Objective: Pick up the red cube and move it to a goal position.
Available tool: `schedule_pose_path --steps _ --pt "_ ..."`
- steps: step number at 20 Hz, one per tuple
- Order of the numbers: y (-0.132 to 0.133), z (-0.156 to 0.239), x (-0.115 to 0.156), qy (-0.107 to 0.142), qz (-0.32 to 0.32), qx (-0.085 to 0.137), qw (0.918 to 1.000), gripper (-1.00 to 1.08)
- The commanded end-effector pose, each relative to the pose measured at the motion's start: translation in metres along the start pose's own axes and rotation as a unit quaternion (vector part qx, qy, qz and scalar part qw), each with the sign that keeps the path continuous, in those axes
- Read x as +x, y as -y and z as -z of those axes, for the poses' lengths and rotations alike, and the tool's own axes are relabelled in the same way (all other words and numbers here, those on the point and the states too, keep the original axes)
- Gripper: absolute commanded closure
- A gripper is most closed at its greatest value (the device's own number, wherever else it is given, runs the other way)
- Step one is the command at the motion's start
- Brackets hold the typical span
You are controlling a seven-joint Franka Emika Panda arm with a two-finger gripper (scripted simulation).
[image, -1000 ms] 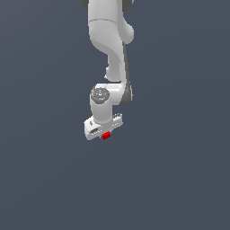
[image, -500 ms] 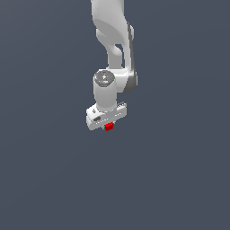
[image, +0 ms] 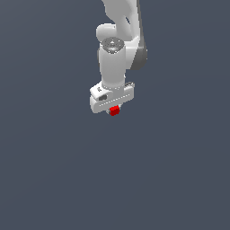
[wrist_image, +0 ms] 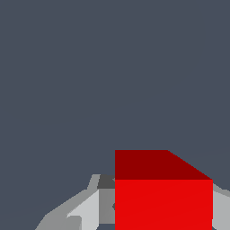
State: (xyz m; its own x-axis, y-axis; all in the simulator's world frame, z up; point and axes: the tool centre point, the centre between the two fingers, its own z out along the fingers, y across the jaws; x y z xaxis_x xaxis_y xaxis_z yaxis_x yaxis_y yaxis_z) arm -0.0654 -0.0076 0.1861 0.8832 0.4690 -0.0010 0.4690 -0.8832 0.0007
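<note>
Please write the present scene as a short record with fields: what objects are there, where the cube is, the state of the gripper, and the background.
objects: red cube; white gripper; arm
cube position: just under the gripper body, between the fingers
gripper state: shut on the red cube
wrist view: cube fills the near corner, fingers on both its sides
background: plain dark grey-blue surface
goal marker: none visible

From where I'm standing the arm comes in from 12 o'clock, the gripper hangs under it, and the cube sits at the gripper's 6 o'clock, right between the fingers, touching them.
</note>
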Motion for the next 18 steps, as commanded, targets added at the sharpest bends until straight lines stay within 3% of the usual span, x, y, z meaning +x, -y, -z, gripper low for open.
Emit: schedule_pose_path --steps 1,10,18 --pt "0.01 0.023 -0.003 0.0 0.0 0.0 1.0 1.08" --pt "0.034 0.084 -0.009 0.0 0.0 0.0 1.0 1.08" --pt "0.041 0.104 -0.009 0.0 0.0 0.0 1.0 1.08"
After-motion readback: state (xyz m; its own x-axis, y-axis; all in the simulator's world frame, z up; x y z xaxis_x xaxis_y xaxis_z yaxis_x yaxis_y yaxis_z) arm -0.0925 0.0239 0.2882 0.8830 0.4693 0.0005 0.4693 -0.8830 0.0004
